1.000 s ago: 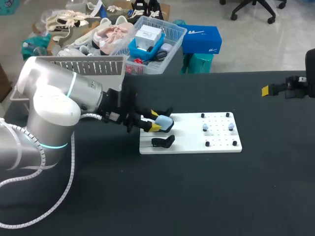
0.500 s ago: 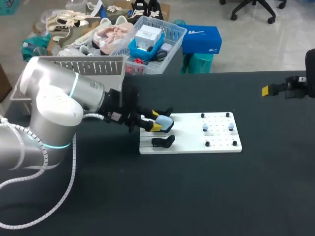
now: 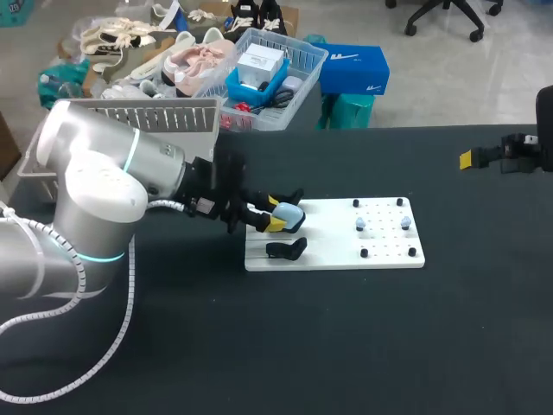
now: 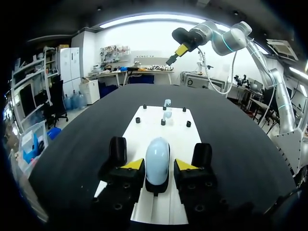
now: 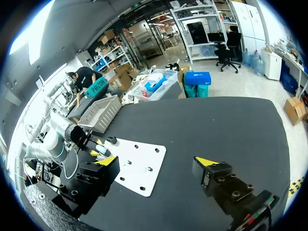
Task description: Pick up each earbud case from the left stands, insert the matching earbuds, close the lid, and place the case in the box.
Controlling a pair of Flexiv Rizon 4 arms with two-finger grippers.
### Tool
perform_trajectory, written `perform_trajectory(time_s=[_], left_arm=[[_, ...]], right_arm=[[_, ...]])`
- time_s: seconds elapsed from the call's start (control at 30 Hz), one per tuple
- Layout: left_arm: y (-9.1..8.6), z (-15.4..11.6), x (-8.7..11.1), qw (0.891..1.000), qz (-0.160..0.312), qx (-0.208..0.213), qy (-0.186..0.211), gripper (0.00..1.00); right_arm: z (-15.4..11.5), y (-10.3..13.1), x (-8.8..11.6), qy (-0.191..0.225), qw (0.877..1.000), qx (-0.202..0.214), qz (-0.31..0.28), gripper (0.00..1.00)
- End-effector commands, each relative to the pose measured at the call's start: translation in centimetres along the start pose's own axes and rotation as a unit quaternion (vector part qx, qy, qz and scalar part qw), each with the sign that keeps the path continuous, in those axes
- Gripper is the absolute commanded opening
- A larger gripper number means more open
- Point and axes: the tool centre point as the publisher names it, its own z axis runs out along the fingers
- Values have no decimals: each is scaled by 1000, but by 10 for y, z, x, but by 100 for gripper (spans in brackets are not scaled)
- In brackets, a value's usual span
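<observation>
- The left gripper [image 4: 159,164] is pressed against the two long sides of a pale blue earbud case [image 4: 157,162], one yellow-tipped finger [image 4: 132,164] on each side, so the case is pinched between them.
- The case is seen lying lengthwise on a black stand at the near end of a white board [image 3: 333,235]. Its rounded end is turned away from the wrist, and its lid is shut.
- In the head view the left arm is brought in low from the left side, with its gripper slanted downward over the board's left end.
- A second black stand [image 3: 287,250] is found just beside the held case, on the same end of the board.
- Two pale blue earbuds [image 3: 361,224] are stood upright at the board's other end, well apart from the case, among a few small black pegs [image 3: 365,253].
- A grey slotted box [image 3: 155,115] is placed at the back left of the table, behind the left arm.
- The right gripper [image 5: 157,161] is held spread wide with nothing between its fingers. It is kept raised at the far right of the table, well apart from the board.
</observation>
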Motion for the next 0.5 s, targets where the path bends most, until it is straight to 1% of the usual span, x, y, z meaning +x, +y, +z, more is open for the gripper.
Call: perform_trajectory(time_s=[0.03,0.07,0.13,0.17,0.27,0.4,0.5], left_arm=[[1,3,-1,1000,0,0,0,39],[1,3,-1,1000,0,0,0,35],[1,3,-1,1000,0,0,0,12],[1,3,-1,1000,0,0,0,5],[1,3,-1,1000,-1,0,-1,0],[1,2,-3,1000,-5,-2,-5,0],[2,-5,-10,1000,-8,-6,-17,0]], right_arm=[[0,-1,0,0,1000,-2,0,100],[0,-1,0,0,1000,-2,0,100],[0,-1,0,0,1000,-2,0,100],[0,-1,0,0,1000,-2,0,100],[0,-1,0,0,1000,-2,0,100],[0,-1,0,0,1000,-2,0,100],[0,-1,0,0,1000,-2,0,100]])
